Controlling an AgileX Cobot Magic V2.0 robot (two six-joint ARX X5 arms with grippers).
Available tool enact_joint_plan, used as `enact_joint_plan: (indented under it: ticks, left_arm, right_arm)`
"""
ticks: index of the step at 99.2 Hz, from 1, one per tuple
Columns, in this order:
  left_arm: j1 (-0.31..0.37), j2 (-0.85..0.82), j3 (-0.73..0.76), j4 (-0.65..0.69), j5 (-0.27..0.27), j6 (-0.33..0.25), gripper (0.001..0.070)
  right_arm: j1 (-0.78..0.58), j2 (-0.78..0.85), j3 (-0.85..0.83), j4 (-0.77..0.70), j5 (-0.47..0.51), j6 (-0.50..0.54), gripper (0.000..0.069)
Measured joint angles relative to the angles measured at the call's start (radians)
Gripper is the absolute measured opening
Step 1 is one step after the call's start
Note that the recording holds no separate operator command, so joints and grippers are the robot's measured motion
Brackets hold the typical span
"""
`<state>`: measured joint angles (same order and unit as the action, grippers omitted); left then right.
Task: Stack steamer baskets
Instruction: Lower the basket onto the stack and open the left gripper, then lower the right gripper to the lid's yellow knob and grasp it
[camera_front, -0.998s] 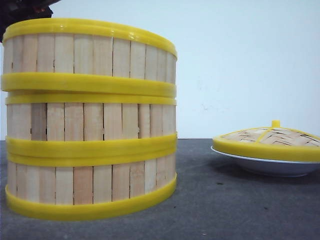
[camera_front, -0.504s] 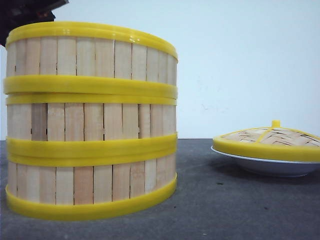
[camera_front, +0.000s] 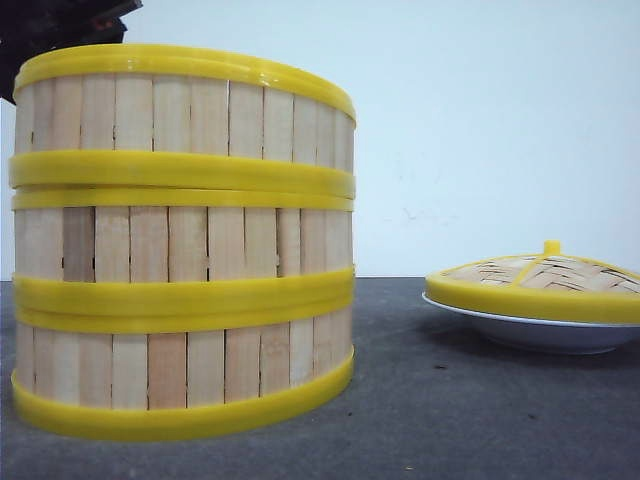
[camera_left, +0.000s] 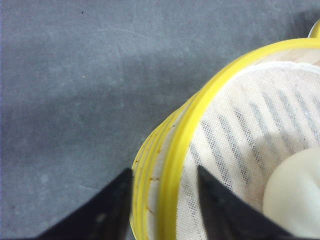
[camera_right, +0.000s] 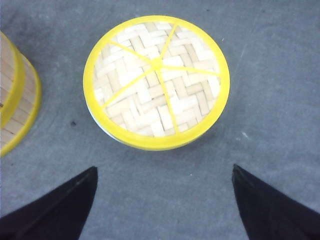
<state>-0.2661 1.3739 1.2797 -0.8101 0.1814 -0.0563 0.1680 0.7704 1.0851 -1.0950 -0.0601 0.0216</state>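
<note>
Three steamer baskets stand in one stack at the left of the front view: top (camera_front: 185, 110), middle (camera_front: 180, 240), bottom (camera_front: 180, 365). My left gripper (camera_left: 164, 170) straddles the top basket's yellow rim (camera_left: 200, 110), one finger outside the wall and one inside over the white cloth liner. It is open, with a gap showing beside the inner finger. A pale bun (camera_left: 295, 192) lies inside the top basket. My right gripper (camera_right: 164, 167) hangs open over bare table, near the lid and holding nothing. The stack's edge (camera_right: 12, 100) shows in the right wrist view.
A domed woven lid (camera_front: 545, 278) with a yellow rim rests on a shallow white plate (camera_front: 540, 330) at the right; its top (camera_right: 156, 80) shows in the right wrist view. The dark left arm (camera_front: 60, 25) is above the stack's far left. The table is grey.
The top basket has dropped slightly and now sits level on the stack, nudged a little to the right. The dark left arm above it shifted slightly. The lid and plate are unmoved.
</note>
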Motion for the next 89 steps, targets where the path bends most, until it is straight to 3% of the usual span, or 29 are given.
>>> enact_joint_plan:
  ticks: [30, 51, 74, 89]
  left_arm:
    - [0.0, -0.016, 0.0, 0.035, 0.0, -0.001, 0.03]
    - [0.015, -0.164, 0.004, 0.019, -0.004, 0.005, 0.03]
    - [0.053, -0.315, 0.009, -0.085, -0.13, 0.02, 0.0299]
    - [0.066, -0.37, 0.009, -0.15, -0.182, 0.033, 0.0299]
  right_arm:
    - [0.0, 0.032, -0.042, 0.143, 0.0, 0.001, 0.0529]
    - [0.0, 0.138, -0.042, 0.243, -0.065, 0.001, 0.0529]
    - [0.0, 0.298, -0.042, 0.362, -0.086, 0.001, 0.0529]
    - [0.0, 0.411, -0.042, 0.442, -0.102, 0.001, 0.0529]
